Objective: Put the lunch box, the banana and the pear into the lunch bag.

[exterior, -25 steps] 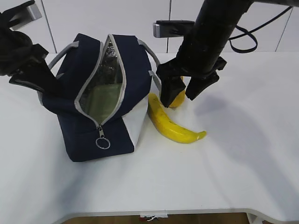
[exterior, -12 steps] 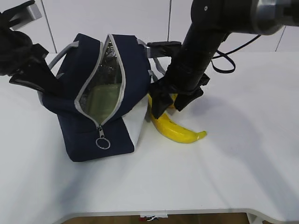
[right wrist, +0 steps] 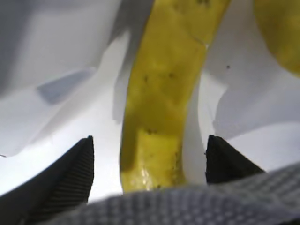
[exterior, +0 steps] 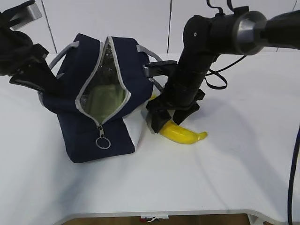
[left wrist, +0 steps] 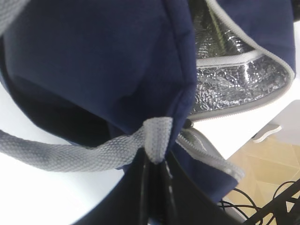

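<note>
The navy lunch bag point(exterior: 126, 61) lies unzipped on the white table, and the sage-green lid of the lunch box point(exterior: 105, 101) shows inside it. My left gripper point(exterior: 47, 84) is shut on the bag's grey handle strap point(left wrist: 157, 136) where it joins the bag's edge, with its fingers point(left wrist: 145, 192) pinched together. The yellow banana point(exterior: 185, 135) lies right of the bag. My right gripper point(exterior: 168, 122) is open and low over it, one fingertip on each side of the banana point(right wrist: 159, 93). The pear point(right wrist: 281, 33) shows at the top right of the right wrist view and is hidden behind the arm in the exterior view.
The zipper's ring pull point(exterior: 103, 142) hangs at the bag's near end. The bag's silver foil lining point(left wrist: 229, 79) shows in the left wrist view. The table's front edge point(exterior: 154, 213) runs along the bottom. The white table point(exterior: 253, 140) lies bare right of the banana.
My right gripper has moved left and down, from around the pear to over the banana's bag-side half. The bag's right side has shifted a little, and the left gripper has not moved.
</note>
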`<state>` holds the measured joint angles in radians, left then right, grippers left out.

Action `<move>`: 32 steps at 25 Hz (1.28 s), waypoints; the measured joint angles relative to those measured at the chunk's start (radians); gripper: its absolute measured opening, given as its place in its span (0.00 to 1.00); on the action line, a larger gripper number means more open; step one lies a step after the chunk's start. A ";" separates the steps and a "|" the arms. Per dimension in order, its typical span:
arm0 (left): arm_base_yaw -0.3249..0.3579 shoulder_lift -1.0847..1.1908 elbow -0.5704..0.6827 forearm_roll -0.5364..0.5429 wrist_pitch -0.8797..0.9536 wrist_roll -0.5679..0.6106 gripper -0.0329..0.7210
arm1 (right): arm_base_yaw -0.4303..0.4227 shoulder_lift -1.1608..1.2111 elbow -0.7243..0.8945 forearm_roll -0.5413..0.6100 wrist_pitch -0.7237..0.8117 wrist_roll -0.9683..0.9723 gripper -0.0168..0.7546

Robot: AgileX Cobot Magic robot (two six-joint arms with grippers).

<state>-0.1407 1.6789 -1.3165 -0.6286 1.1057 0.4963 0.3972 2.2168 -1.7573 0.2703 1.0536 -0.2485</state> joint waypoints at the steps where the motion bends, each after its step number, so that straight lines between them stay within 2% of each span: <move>1: 0.000 0.000 0.000 0.000 0.000 0.000 0.04 | 0.000 0.001 0.000 0.000 0.002 0.000 0.78; 4: 0.000 0.000 0.000 0.000 -0.002 0.000 0.04 | 0.000 0.001 0.000 0.000 0.004 0.000 0.76; 10: 0.000 0.000 0.000 0.000 -0.002 0.000 0.04 | 0.000 0.016 0.000 0.000 0.027 0.000 0.60; 18: 0.000 0.000 0.000 0.000 -0.002 0.000 0.04 | 0.000 0.021 0.000 0.000 0.067 0.000 0.55; 23: 0.000 0.000 0.000 0.000 -0.002 0.000 0.04 | 0.000 0.021 -0.002 0.000 0.124 0.000 0.45; 32: 0.000 0.000 0.000 0.000 -0.002 0.000 0.04 | 0.000 0.028 -0.067 -0.003 0.159 0.006 0.43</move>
<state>-0.1407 1.6789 -1.3165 -0.6286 1.1040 0.4963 0.3972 2.2447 -1.8241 0.2669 1.2125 -0.2424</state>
